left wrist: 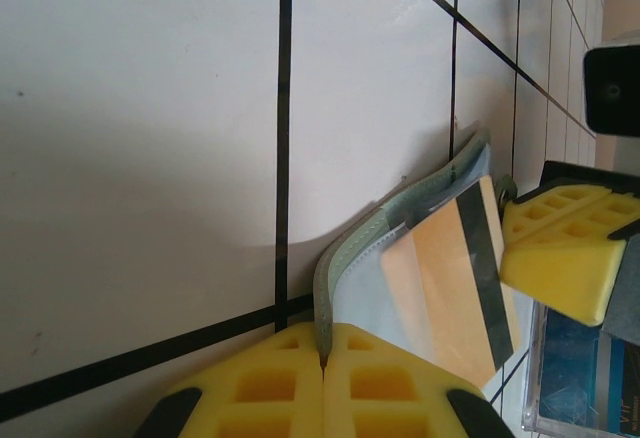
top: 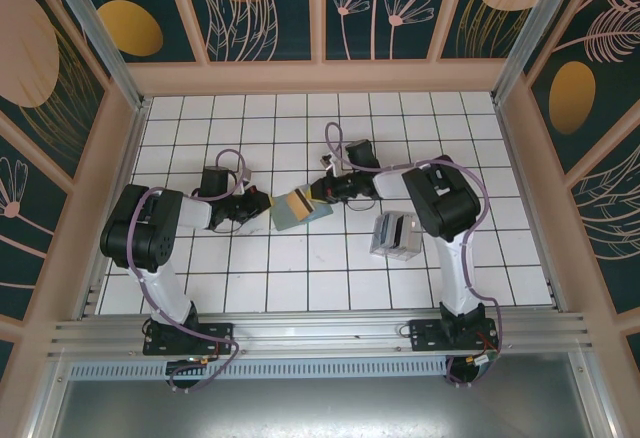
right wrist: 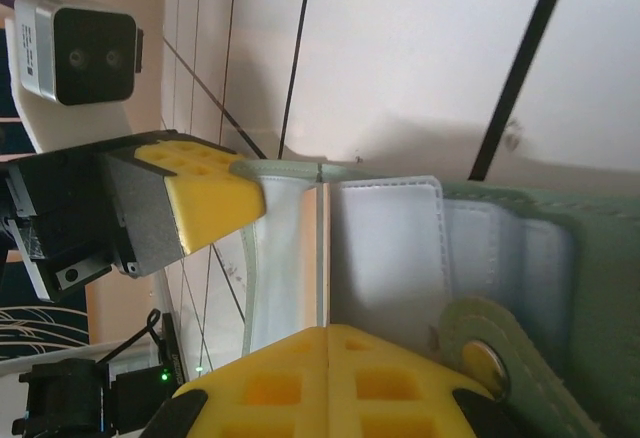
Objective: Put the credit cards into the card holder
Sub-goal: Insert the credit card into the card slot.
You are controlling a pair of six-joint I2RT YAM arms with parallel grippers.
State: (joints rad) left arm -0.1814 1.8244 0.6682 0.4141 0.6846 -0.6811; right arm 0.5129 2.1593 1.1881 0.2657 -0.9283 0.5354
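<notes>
Left wrist: left claw (left wrist: 322, 333) pinches holder (left wrist: 358, 283), right claw (right wrist: 325, 333) pinches card (left wrist: 440, 288). Push card flat toward left claw, deeper into holder.

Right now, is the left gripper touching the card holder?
Touching. Left wrist view: the left gripper pinches the card holder by its green edge, which runs into the seam between the shut fingers.

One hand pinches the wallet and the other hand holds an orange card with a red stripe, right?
No, the stripe is black, not red. The left wrist view shows it on the card in the right gripper; the left gripper pinches the wallet.
</notes>
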